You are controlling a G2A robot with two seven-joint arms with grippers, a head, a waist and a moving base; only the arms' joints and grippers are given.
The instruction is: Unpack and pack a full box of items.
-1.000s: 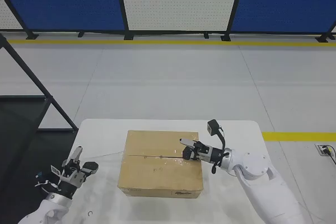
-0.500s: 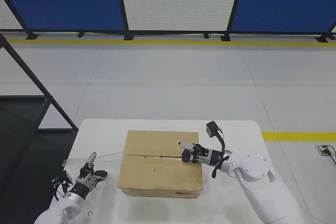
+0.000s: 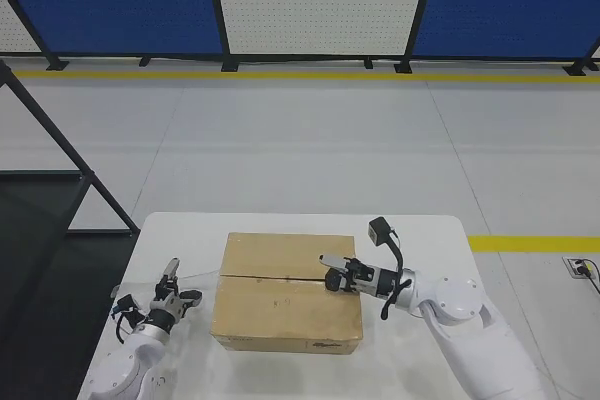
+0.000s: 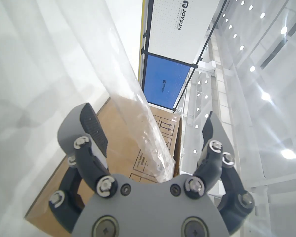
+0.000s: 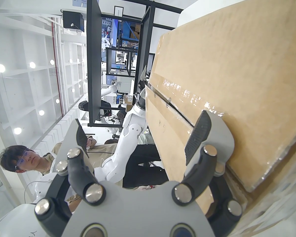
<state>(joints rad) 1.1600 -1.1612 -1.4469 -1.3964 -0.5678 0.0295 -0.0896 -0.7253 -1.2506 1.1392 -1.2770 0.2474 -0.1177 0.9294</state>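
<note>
We are working at a white table (image 3: 420, 235), and the cardboard box (image 3: 280, 300) is sitting at its middle, flaps down and closed. That is where the task's thing is lying, between our two arms, so either one can reach it. Judging by the closed flaps, the unpacking is not yet begun.

Our right gripper (image 3: 330, 270) is hanging over the box top at the end nearest that arm. Its claw is released, with the jaws standing wide apart and grasping nothing. In the right wrist view one finger (image 5: 199, 134) appears to be resting on the cardboard just beside the seam (image 5: 172, 107), while the other is standing free in the air. We are reading this as lining up on the seam, probably to work at the glossy tape (image 5: 187, 92) running along it and get the flaps open.

Our left gripper (image 3: 180, 283) is sitting low at the table near the box's opposite side. It too is released, jaws spread. A strip of clear film (image 4: 128, 80) is running down between those open fingers toward the palm, with the box wall (image 4: 118, 134) just behind it. Nothing is clamping the film, so it is merely lying in the gap. We are judging that it may snag if the jaws are brought together carelessly.
</note>
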